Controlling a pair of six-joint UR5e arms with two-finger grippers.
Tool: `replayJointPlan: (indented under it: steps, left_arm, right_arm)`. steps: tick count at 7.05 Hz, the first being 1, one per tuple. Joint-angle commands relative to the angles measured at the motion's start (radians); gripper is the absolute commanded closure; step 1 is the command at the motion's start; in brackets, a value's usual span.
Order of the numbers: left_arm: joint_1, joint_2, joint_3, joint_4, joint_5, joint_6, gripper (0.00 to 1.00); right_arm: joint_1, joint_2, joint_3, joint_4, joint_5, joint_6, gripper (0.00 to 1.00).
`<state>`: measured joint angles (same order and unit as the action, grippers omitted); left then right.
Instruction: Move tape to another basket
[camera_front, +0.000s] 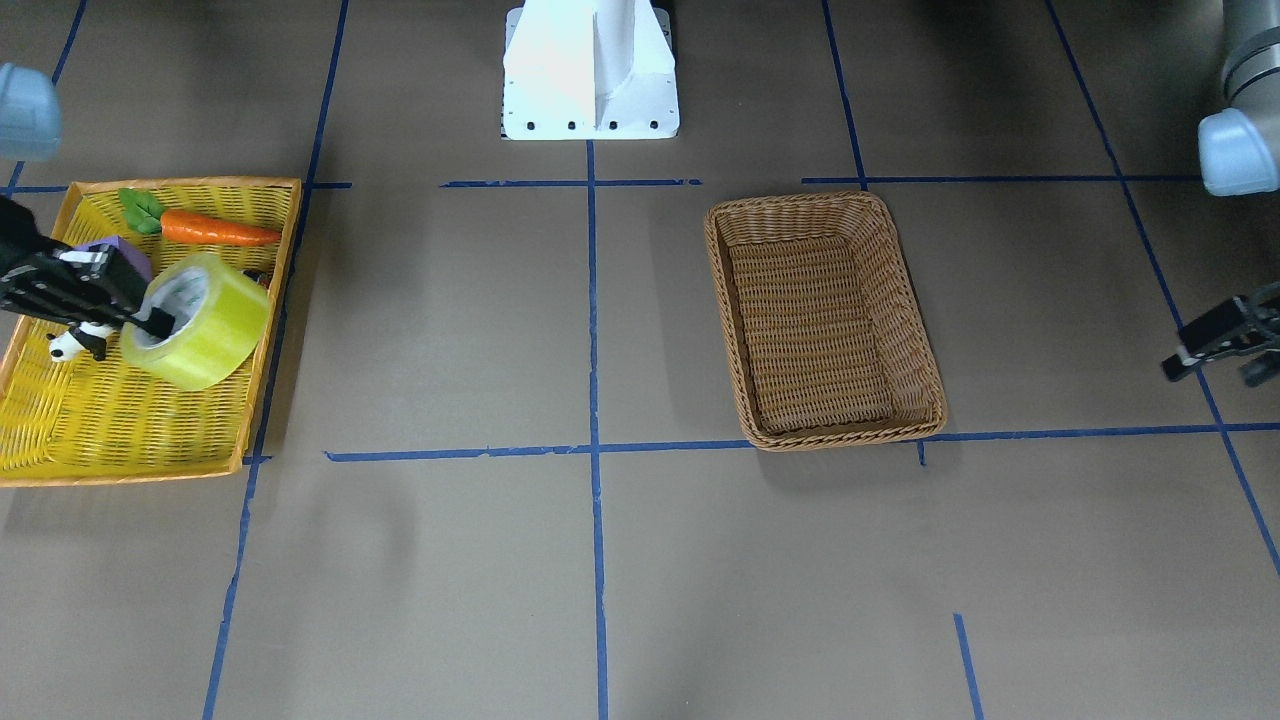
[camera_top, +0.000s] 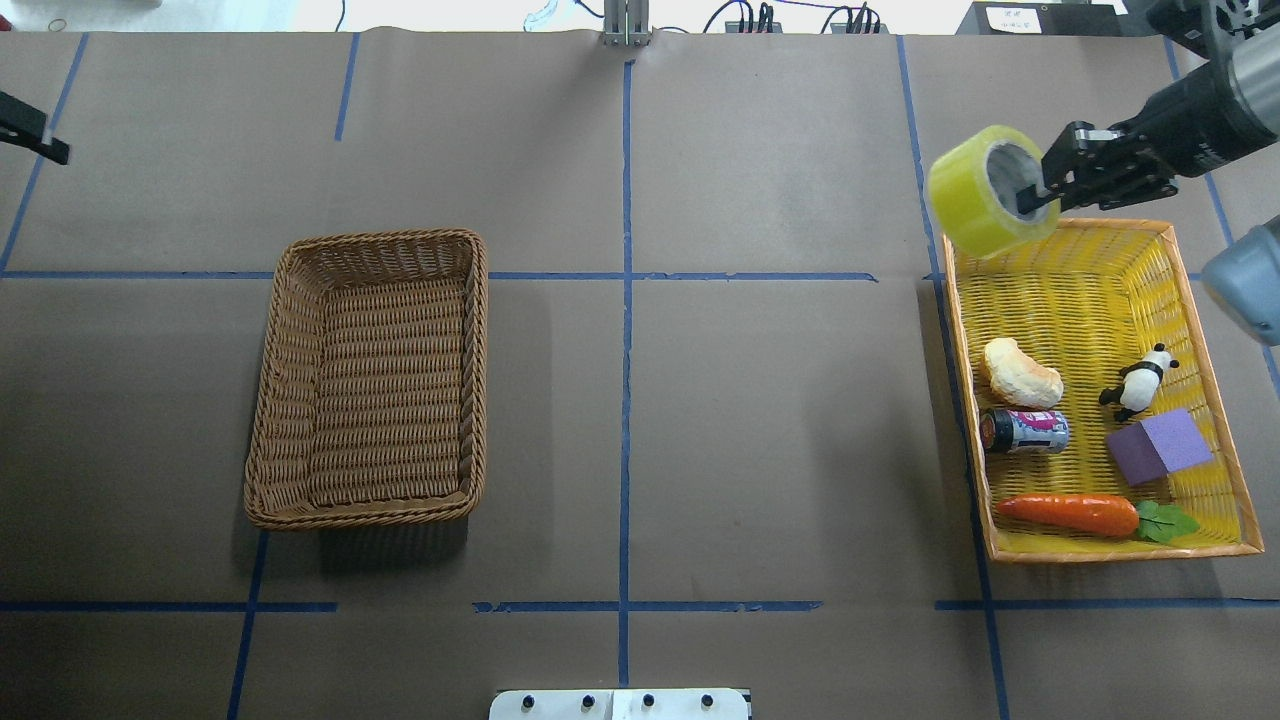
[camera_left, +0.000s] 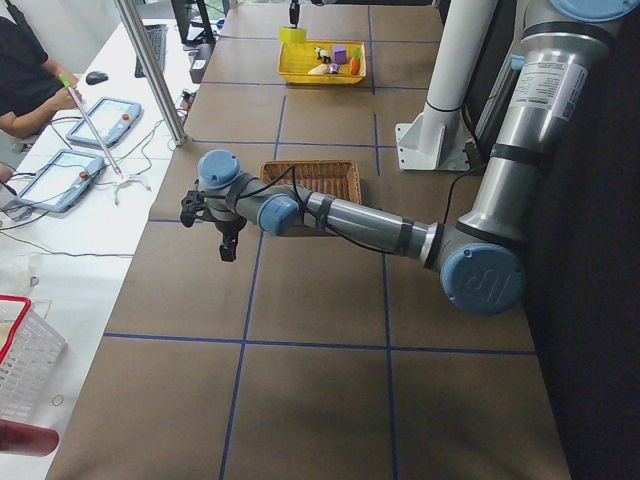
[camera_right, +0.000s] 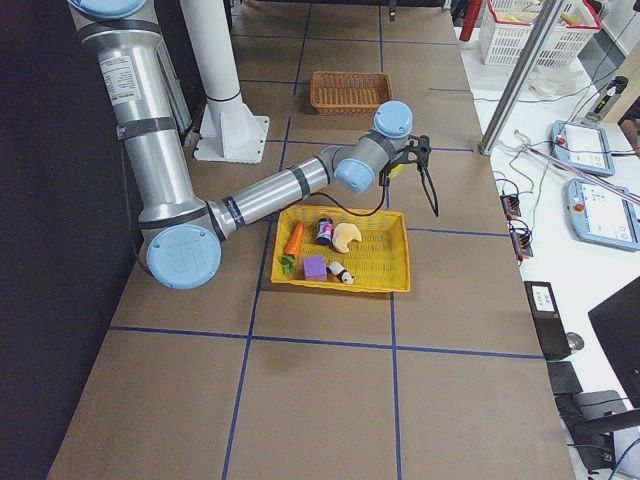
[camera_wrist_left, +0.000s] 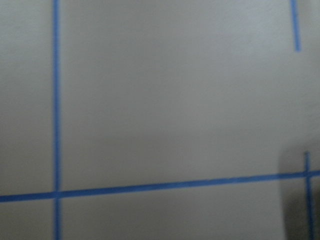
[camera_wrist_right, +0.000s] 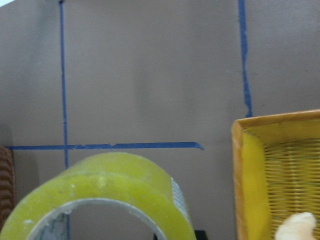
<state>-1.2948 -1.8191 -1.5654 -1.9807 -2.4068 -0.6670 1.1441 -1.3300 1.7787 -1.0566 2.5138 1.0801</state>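
Note:
The yellow-green tape roll (camera_top: 985, 205) hangs in the air over the far corner of the flat yellow tray (camera_top: 1080, 300). My right gripper (camera_top: 1040, 195) is shut on the tape's wall, with one finger inside the grey-white core. The front view shows the tape (camera_front: 205, 335) held in the right gripper (camera_front: 150, 320) above the tray. In the right wrist view the tape (camera_wrist_right: 115, 195) fills the bottom edge. The brown wicker basket (camera_top: 270, 400) stands empty on the left half of the table. My left gripper (camera_front: 1215, 345) hovers open and empty beyond the basket, away from it.
The yellow tray holds a carrot (camera_top: 1070, 512), a purple block (camera_top: 1160, 445), a toy panda (camera_top: 1135, 380), a small can (camera_top: 1025, 430) and a bread piece (camera_top: 1020, 372). The white robot base (camera_front: 590, 70) stands at the table's near middle edge. Blue tape lines cross the brown table.

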Motion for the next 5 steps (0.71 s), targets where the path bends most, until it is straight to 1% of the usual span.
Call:
replayJointPlan:
  steps: [1,2,3,4,5]
  left_arm:
    - [0.095,-0.028,-0.001,-0.282,0.0,-0.378,0.0]
    - [0.132,-0.035,-0.007,-0.391,0.0,-0.517,0.0]
    - [0.146,-0.034,-0.013,-0.503,0.002,-0.654,0.0]
    - [0.178,-0.034,-0.016,-0.655,0.006,-0.842,0.0]
    - [0.225,-0.035,-0.016,-0.811,0.011,-1.035,0.0]
  right_arm:
    - [-0.135,0.006,0.001,0.345,-0.169,0.406,0.99]
    - [-0.241,0.005,0.004,0.494,-0.302,0.567,0.99]
    - [-0.359,0.005,0.008,0.626,-0.476,0.707,0.99]
    - [-0.448,0.005,0.011,0.706,-0.597,0.777,0.99]
    - [-0.493,0.006,0.013,0.752,-0.613,0.785,0.99]
